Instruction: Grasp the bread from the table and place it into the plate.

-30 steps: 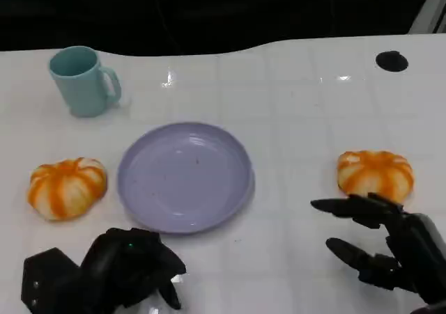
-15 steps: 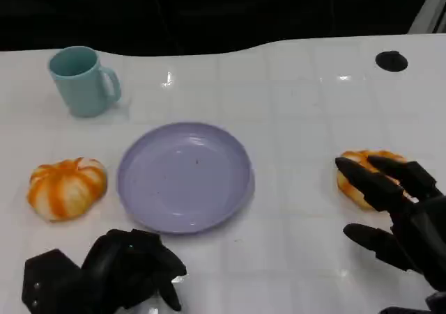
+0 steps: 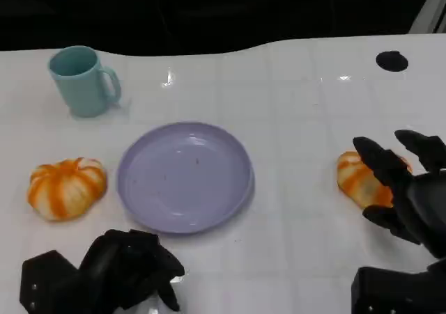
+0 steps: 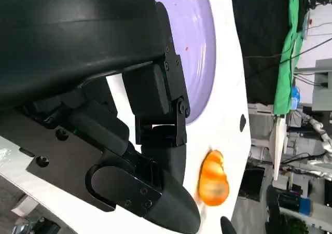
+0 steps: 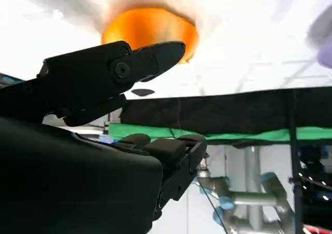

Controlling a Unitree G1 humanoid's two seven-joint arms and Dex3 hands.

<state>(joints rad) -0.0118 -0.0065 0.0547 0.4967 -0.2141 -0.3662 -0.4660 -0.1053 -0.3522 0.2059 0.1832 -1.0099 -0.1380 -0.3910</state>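
R hand (image 3: 404,189) spread over bread (image 3: 357,180) (head view)

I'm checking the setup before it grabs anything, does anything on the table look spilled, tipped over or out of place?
Nothing stands out. The teal mug stands upright, the purple plate lies flat and holds nothing yet, and both orange breads sit whole on the table, the right hand open over one.

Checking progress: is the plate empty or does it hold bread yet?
Empty. The plate shows bare purple; one bread lies left of it, the other right.
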